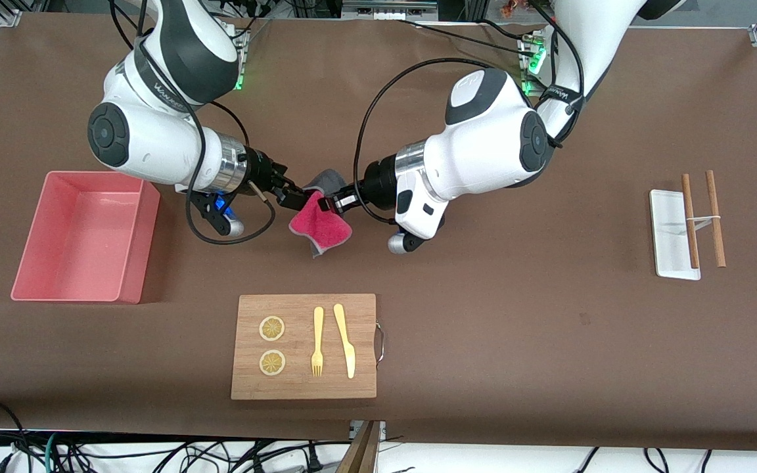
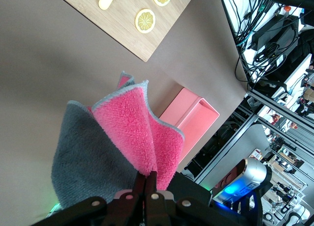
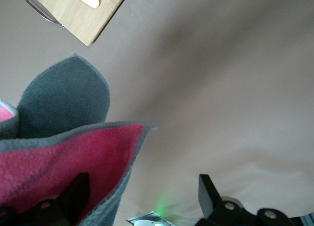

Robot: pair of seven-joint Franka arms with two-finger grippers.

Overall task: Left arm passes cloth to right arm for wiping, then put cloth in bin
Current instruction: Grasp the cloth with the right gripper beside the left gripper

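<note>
The soft, floppy cloth (image 1: 321,222) is hanging over the tabletop (image 1: 483,315), pinched at its top edge by the left tool (image 1: 330,203), while the right tool (image 1: 299,196), fingers spread, is closing in beside that pinch.

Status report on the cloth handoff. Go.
Left gripper shut on the cloth, held above the table. Right gripper open at the cloth's edge. Bin empty. Nothing in the way.

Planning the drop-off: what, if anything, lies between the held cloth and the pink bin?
Only the right arm does. The cloth hangs between the left gripper and right gripper, above bare table. Toward the bin there is only the right arm's own wrist and cable.
</note>
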